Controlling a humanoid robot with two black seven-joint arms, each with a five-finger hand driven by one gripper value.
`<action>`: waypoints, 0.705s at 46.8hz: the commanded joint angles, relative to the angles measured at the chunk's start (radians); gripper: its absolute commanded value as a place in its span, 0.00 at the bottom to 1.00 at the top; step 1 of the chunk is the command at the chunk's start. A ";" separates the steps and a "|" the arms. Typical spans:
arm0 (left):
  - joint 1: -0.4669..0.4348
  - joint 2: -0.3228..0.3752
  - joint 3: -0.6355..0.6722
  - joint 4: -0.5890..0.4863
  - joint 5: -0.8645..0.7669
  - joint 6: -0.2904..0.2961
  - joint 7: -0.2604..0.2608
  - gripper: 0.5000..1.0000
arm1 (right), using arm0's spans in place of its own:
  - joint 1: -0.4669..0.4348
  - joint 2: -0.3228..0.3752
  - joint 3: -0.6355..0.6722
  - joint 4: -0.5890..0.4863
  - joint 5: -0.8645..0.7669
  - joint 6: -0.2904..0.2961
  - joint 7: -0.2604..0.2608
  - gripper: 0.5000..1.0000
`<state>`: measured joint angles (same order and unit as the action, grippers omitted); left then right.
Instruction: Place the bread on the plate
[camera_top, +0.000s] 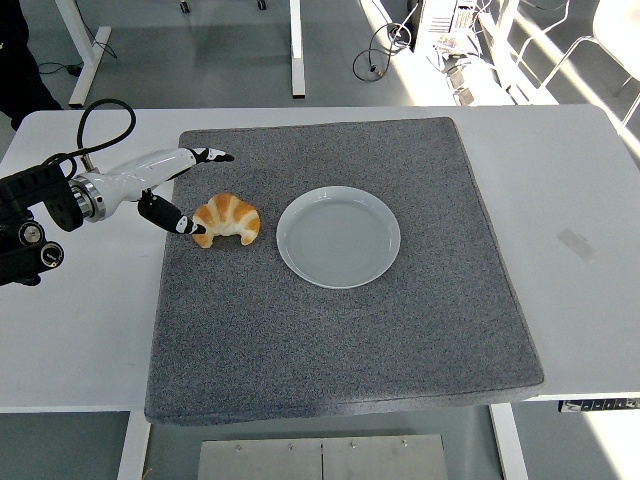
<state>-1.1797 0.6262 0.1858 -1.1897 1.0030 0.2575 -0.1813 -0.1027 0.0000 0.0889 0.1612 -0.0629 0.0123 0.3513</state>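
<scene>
A golden croissant (228, 219) lies on the grey mat, just left of an empty white plate (339, 236). My left hand (200, 192) reaches in from the left edge. It is open, with its fingers (208, 155) stretched out behind the croissant and its thumb (180, 222) low at the croissant's left end, seeming to touch it. The hand holds nothing. My right arm is out of view.
The grey mat (340, 330) covers most of the white table (580, 210). A black cable (100, 115) loops above my left forearm. Table legs and cables stand on the floor beyond the far edge.
</scene>
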 joint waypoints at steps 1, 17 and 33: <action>0.014 -0.034 0.000 0.039 0.000 0.002 0.000 0.88 | 0.000 0.000 0.000 0.000 0.000 0.000 0.000 1.00; 0.026 -0.072 0.000 0.073 -0.004 0.003 0.002 0.78 | 0.000 0.000 0.000 0.000 0.000 0.000 0.000 1.00; 0.045 -0.120 -0.002 0.125 -0.004 0.003 0.006 0.75 | 0.000 0.000 0.000 0.000 0.000 0.000 0.000 1.00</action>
<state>-1.1357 0.5153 0.1846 -1.0754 0.9982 0.2610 -0.1748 -0.1027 0.0000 0.0889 0.1611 -0.0629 0.0124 0.3513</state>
